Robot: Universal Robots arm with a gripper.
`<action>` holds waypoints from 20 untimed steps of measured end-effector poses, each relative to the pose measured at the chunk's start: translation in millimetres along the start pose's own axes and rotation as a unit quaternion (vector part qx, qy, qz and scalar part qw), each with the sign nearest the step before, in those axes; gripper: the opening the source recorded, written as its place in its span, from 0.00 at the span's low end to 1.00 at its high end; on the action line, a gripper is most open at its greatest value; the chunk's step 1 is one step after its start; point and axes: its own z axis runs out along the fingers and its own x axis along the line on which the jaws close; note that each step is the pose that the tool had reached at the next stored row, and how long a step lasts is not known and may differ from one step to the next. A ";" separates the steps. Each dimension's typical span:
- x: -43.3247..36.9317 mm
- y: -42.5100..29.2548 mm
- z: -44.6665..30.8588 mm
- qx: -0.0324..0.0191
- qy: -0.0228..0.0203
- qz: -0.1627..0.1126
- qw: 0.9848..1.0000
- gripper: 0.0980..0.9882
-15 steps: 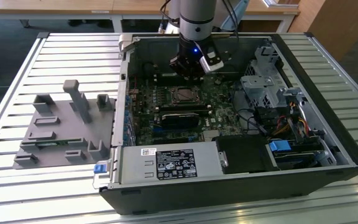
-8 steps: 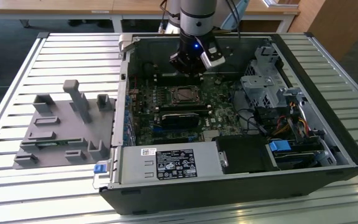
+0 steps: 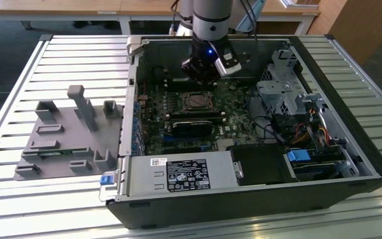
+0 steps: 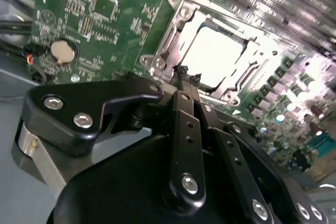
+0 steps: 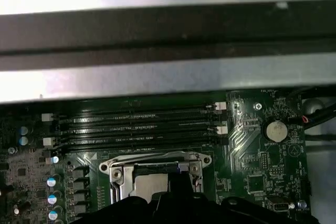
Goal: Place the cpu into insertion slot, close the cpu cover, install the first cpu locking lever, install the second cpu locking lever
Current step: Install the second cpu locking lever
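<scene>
Gripper (image 3: 205,79), seen in the exterior view, hangs from the arm inside the open computer case (image 3: 350,149), low over the motherboard (image 3: 177,124) and just beyond the insertion slot (image 3: 198,101), which sits near the board's centre with a black rectangular card (image 3: 194,127) lying nearer the camera; on the slatted table (image 3: 18,209) toward the exterior view's left stands a grey fixture block (image 3: 65,134), well apart from the case. Second wrist view: the black fingers (image 4: 185,77) are drawn together at their tips with no gap visible and nothing clamped between them, so the gripper reads as clenched on nothing; the tips stand at the near edge of the socket. The cpu (image 4: 215,56) lies seated in the socket, its pale face glaring under the light, and the cpu cover (image 4: 173,30) appears laid down around it as a bright metal frame. I judge the pinched fingers are held so in order to work as a narrow pusher against the frame or a lever at that edge; whether either locking lever is latched cannot be told. First wrist view: the gripper's dark body crosses the foreground, with the cpu (image 5: 149,184) and cover frame (image 5: 152,161) just beyond it, four memory slots (image 5: 136,124) farther on, and a coin cell battery (image 5: 273,129) to one side.
</scene>
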 end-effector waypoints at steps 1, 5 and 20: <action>-0.2 -1.7 -0.1 0.000 0.000 0.000 1.000 0.01; -0.4 -4.7 -1.0 0.000 0.000 0.000 1.000 0.01; -2.2 -19.1 -12.9 0.000 0.000 0.000 1.000 0.01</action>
